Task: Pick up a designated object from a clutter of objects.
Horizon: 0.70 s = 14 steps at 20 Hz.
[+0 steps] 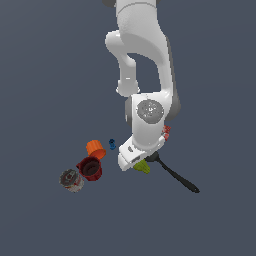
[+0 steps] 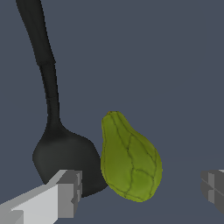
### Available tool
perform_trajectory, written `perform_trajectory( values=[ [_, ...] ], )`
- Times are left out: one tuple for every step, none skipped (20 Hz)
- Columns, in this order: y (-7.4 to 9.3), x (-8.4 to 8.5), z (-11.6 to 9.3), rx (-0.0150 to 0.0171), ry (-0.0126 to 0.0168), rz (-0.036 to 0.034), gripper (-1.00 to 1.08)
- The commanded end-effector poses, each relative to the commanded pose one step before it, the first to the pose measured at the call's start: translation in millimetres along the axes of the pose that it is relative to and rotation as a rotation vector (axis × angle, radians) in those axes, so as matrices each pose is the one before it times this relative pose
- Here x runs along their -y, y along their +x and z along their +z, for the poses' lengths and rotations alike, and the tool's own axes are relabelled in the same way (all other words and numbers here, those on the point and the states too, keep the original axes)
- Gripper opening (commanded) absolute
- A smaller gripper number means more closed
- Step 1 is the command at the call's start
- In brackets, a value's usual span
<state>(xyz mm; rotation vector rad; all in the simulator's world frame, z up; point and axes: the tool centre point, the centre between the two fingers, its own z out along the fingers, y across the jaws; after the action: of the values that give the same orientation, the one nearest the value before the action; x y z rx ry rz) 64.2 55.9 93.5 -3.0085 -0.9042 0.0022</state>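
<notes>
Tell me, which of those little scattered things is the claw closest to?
The yellow-green pear-like lump. It lies between the open gripper's fingers, beside the black spatula; the orange cup and dark red cup sit farther off.

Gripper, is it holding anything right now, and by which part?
Nothing is held. The gripper is open, its jaws apart on either side of the yellow-green lump.

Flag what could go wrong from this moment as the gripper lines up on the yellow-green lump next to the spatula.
1. In the wrist view the black spatula's head lies right beside the yellow-green lump, and one finger sits over the head; closing may catch or drag the spatula.
2. The lump is lumpy and tapered, so it might slip or rotate between the pads.
</notes>
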Motion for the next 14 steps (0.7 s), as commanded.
perform_trajectory(
  values=[
    [0.66,0.06,2.51,-0.0013,-0.00058,-0.00741,1.0],
    [-0.53,0.09,-1.22,0.00127,0.00063,0.00438,1.0],
    [-0.01,-0.01,0.35,0.0,0.0,0.0,1.0],
    [-0.04,-0.04,1.06,0.0,0.0,0.0,1.0],
    [-0.06,-0.06,1.76,0.0,0.0,0.0,1.0],
    [0.03,0.17,2.37,-0.00013,-0.00006,-0.00047,1.0],
    [-0.13,-0.11,3.15,0.0,0.0,0.0,1.0],
    [0.01,0.24,3.71,-0.00018,-0.00008,-0.00066,1.0],
    [-0.08,0.11,4.41,-0.00013,-0.00005,-0.00047,1.0],
    [-0.12,0.1,5.06,-0.00013,-0.00005,-0.00047,1.0],
    [-0.14,0.08,5.65,-0.00013,-0.00005,-0.00047,1.0],
    [-0.11,0.08,5.35,-0.00013,-0.00005,-0.00047,1.0],
    [-0.04,0.08,4.65,-0.00013,-0.00005,-0.00047,1.0],
    [-0.09,-0.18,4.04,0.0,0.0,0.0,1.0]
  ],
)
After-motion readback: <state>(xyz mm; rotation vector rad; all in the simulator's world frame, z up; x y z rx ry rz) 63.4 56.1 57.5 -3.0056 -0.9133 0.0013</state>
